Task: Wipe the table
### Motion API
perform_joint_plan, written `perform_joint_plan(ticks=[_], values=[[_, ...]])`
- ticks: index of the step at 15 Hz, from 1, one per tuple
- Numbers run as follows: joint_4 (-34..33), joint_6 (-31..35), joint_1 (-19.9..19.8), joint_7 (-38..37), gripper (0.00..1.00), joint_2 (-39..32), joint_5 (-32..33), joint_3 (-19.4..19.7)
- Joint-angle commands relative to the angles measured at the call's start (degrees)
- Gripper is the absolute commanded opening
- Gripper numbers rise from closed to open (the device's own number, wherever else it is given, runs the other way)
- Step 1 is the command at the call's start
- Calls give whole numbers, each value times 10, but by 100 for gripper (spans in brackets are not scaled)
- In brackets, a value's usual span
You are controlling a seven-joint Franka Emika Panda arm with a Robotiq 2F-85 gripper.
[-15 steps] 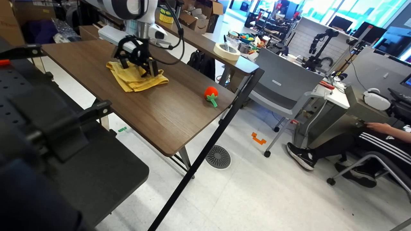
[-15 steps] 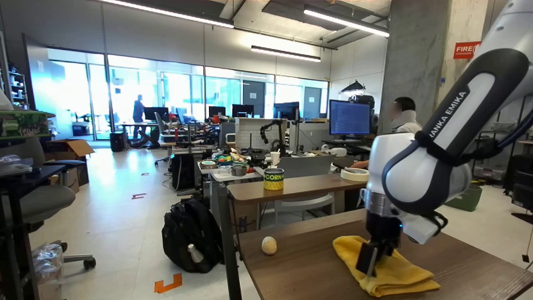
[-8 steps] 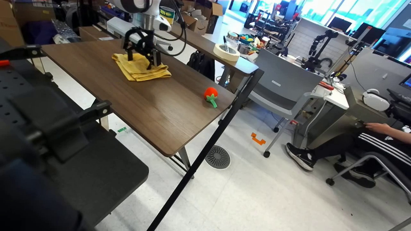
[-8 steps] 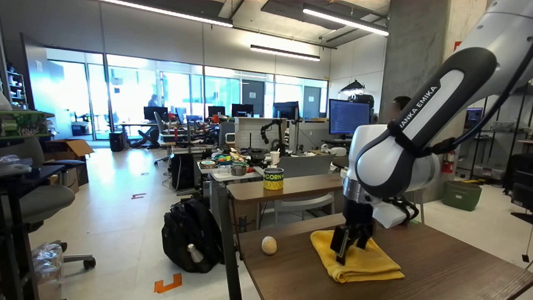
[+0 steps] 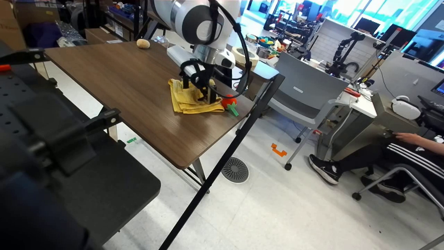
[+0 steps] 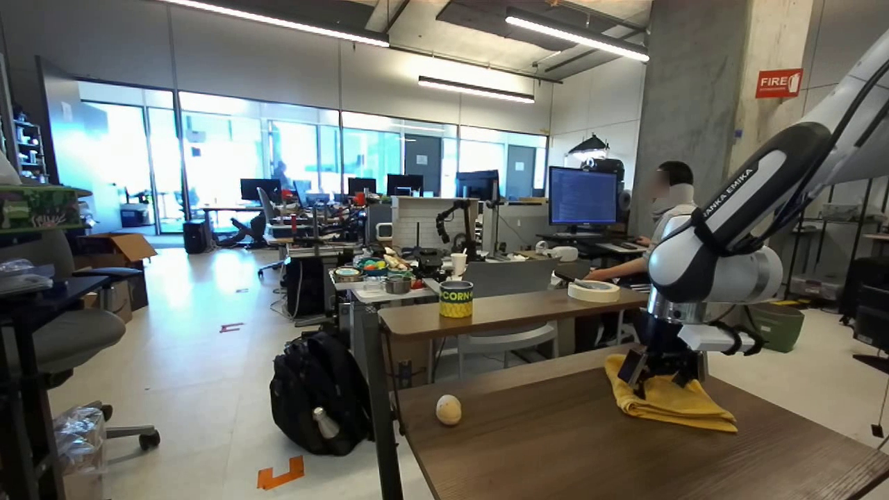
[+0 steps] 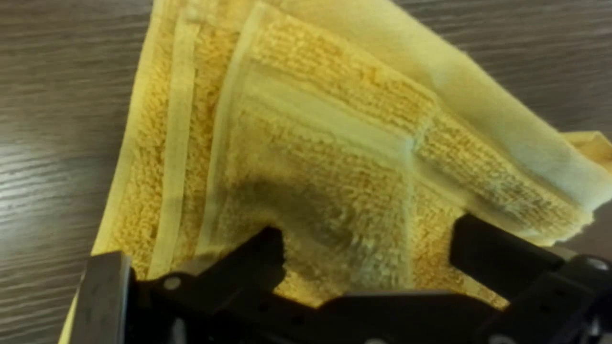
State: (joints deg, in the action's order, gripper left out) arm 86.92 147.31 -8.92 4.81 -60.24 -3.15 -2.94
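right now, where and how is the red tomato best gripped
Take the red tomato across its round middle, probably from above: its green stem juts out one side, and the yellow cloth, close beside the other, could crowd a low approach.

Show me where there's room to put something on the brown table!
In an exterior view, the table shows bare wood between the pale roundish thing and the yellow cloth, and from the cloth to the rounded near corner. It's crowded where the pincer, cloth and toy tomato bunch together.
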Motion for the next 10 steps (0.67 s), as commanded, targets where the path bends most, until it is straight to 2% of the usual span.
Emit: perform_joint_plan(ticks=[1,2,3,5,7,10], values=[[-42,-16,64,-25,100,-45,16,8],[-42,-22,80,-25,100,-47,26,8],[-15,-8,67,15,100,-35,37,0],[-22,13,119,0,100,-45,73,20],[-44,25,149,-21,100,-55,96,35],[-80,21,141,-41,100,-60,79,39]])
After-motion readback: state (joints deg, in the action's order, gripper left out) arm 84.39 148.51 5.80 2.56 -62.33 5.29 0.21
